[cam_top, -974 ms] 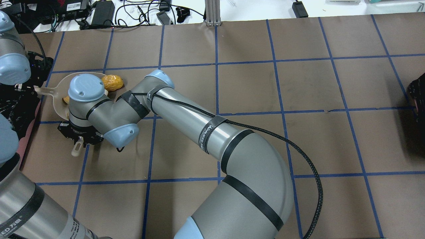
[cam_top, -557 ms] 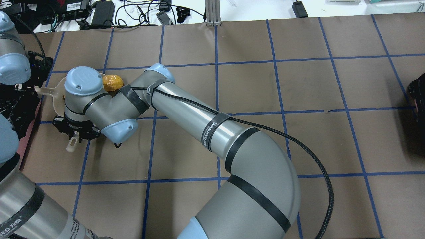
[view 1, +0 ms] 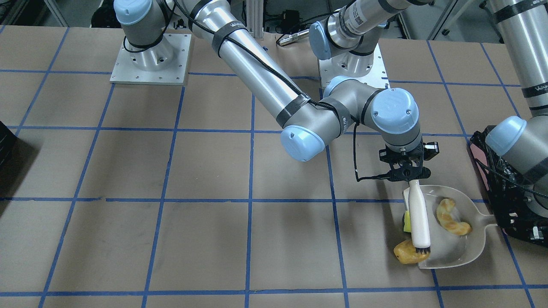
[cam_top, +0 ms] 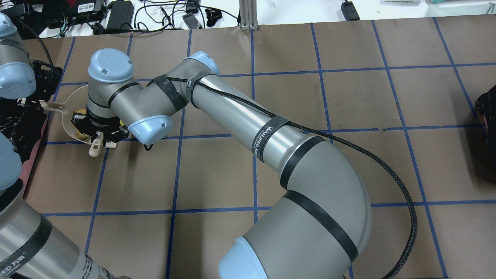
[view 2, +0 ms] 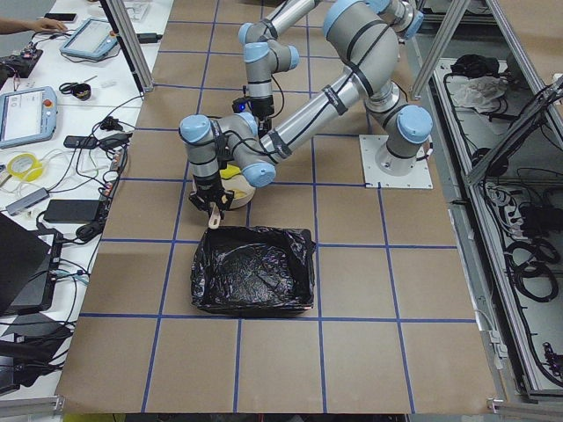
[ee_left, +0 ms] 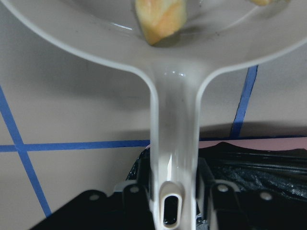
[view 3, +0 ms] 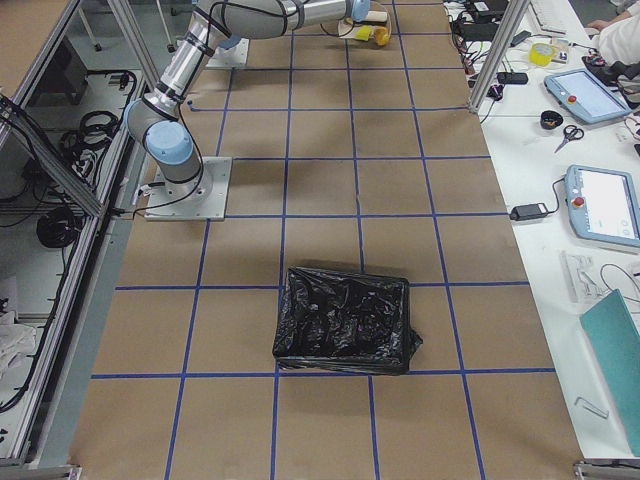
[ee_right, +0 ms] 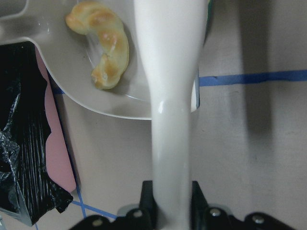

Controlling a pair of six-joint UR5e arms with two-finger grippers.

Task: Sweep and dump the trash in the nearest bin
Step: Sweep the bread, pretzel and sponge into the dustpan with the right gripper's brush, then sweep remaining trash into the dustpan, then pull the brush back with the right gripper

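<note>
The white dustpan [view 1: 454, 252] lies flat at the table's left end, and my left gripper [ee_left: 172, 201] is shut on its handle [ee_left: 173, 139]. My right gripper [view 1: 409, 179] is shut on a white brush [view 1: 418, 214] that lies across the pan's mouth. Its dark bristles touch the golden-brown lump [view 1: 406, 253] at the pan's lip. The yellow sponge [view 1: 406, 222] peeks out from behind the brush handle. The beige pastry [view 1: 451, 217] rests inside the pan. The bin [view 2: 255, 272], pink-sided with a black bag, stands right beside the pan.
A second black-bagged bin [view 3: 345, 320] stands toward the table's other end and shows dark at the overhead view's right edge [cam_top: 488, 112]. My right arm [cam_top: 271, 135] stretches across the middle of the table. Cables and devices lie past the far edge.
My right gripper has carried the brush toward the table's far side, over the dustpan. The lump, earlier visible beside the arm in the overhead view, is now hidden beneath it.
</note>
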